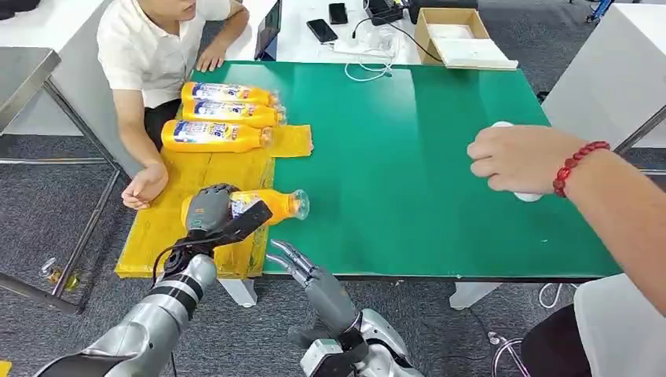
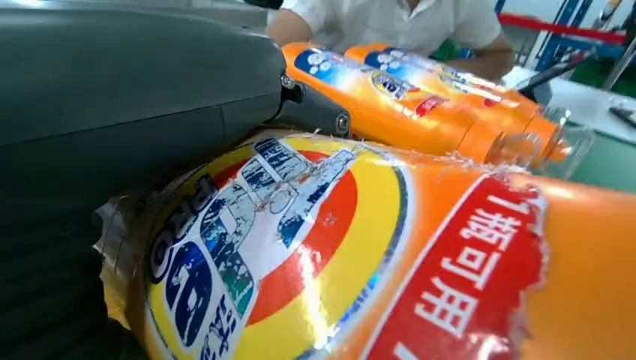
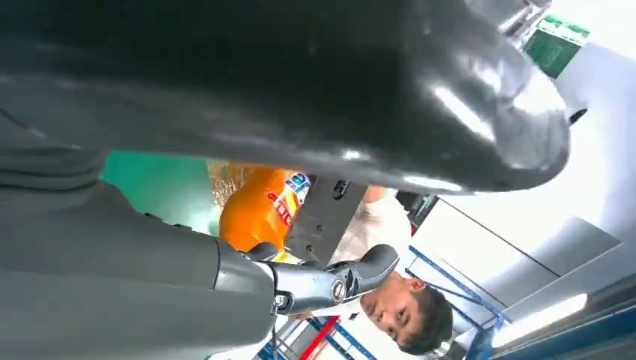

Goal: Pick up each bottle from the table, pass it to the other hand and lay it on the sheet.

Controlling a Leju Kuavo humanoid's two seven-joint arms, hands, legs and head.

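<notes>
My left hand (image 1: 216, 214) grips an orange bottle (image 1: 271, 206) lying sideways, its clear cap end pointing right, over the near part of the yellow sheet (image 1: 192, 184). The bottle's label (image 2: 300, 247) shows close up in the left wrist view. Three more orange bottles (image 1: 216, 115) lie side by side at the far end of the sheet, and two of these bottles (image 2: 420, 97) appear past my hand. My right hand (image 1: 302, 267) hangs open just off the table's front edge, fingers spread, a little right of the held bottle (image 3: 262, 210).
The green table (image 1: 408, 157) stretches right. A person sits at the left, a hand (image 1: 144, 187) resting on the sheet's edge. Another person's arm with a red bead bracelet (image 1: 577, 163) reaches in from the right over a white object. A cardboard box (image 1: 459, 35) and phones lie behind.
</notes>
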